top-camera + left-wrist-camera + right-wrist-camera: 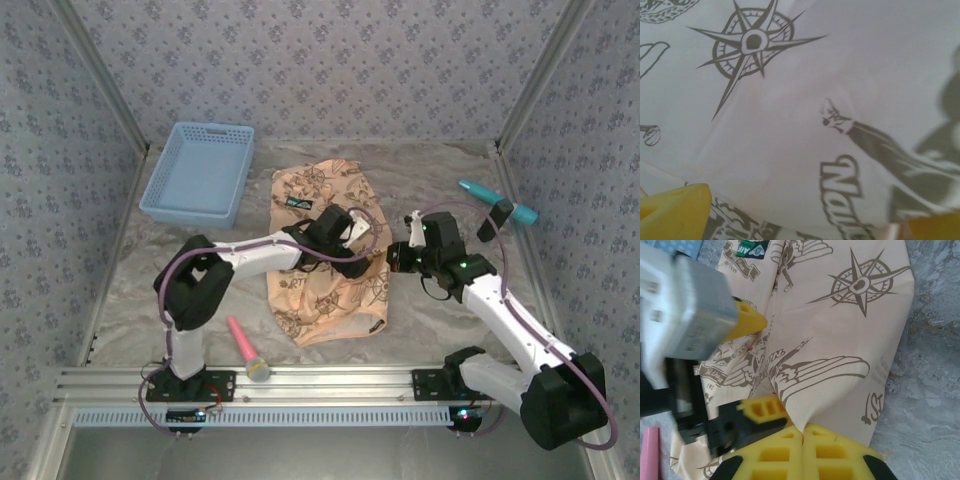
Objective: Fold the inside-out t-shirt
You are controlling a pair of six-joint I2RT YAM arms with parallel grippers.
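Inside-out t-shirt (pixel 322 300) lies under parted left jaws, right jaws pinching edge.

"Nau…" lettering on t-shirt (pixel 790 125)

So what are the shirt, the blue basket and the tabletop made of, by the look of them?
Shirt: thin, soft printed cloth with a matte finish; it creases and folds on itself. Basket: most likely moulded plastic, smooth and evenly blue, with slotted walls. Tabletop: grey and veined like marble, but it could be a printed sheet; the look leaves that open.
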